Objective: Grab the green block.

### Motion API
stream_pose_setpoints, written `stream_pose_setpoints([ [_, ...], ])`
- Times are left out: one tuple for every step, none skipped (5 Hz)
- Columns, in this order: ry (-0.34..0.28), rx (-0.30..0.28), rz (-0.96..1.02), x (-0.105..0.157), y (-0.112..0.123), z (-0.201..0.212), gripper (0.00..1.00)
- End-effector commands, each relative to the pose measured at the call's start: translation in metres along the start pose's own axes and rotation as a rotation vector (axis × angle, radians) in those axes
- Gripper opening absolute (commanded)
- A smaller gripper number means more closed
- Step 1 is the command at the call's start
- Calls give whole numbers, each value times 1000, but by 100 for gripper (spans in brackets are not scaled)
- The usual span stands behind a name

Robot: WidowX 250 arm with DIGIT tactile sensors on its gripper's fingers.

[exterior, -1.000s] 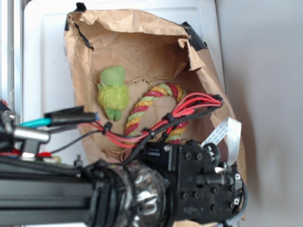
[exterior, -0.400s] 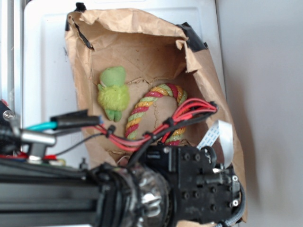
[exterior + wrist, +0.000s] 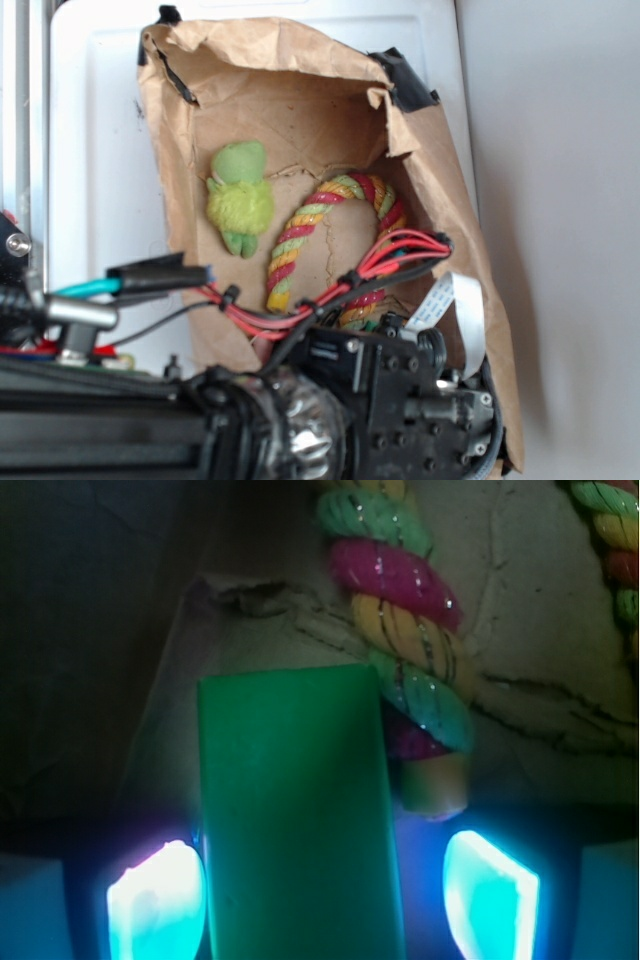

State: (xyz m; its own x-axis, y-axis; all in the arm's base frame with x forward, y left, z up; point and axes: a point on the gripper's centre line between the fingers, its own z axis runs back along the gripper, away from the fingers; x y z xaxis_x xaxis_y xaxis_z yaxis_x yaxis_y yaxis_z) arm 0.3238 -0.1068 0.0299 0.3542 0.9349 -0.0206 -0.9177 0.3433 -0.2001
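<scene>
In the wrist view the green block (image 3: 295,810) lies lengthwise on brown paper, a smooth dark-green slab running between my fingers. My gripper (image 3: 325,890) is open and straddles it. The left fingertip (image 3: 160,895) sits against the block's left side. The right fingertip (image 3: 490,890) stands a small gap off its right side. In the exterior view the block and the fingers are hidden under the black wrist housing (image 3: 400,400), which hangs low over the near end of the paper bag.
A striped rope toy (image 3: 330,240) curves through the bag, and its cut end (image 3: 430,780) lies just right of the block. A fuzzy lime-green plush (image 3: 240,195) rests at the bag's left. Crumpled paper walls (image 3: 430,170) rise around the area.
The arm has shifted toward the bottom of the exterior view, and more of the rope toy shows. The red cable bundle has dropped with it.
</scene>
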Motion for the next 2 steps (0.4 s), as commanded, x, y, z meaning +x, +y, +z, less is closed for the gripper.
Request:
stream_pose_setpoints([
  [65,-48,-4,-14,-8,3,0],
  [79,-75,-19,-9,-4,8,0],
])
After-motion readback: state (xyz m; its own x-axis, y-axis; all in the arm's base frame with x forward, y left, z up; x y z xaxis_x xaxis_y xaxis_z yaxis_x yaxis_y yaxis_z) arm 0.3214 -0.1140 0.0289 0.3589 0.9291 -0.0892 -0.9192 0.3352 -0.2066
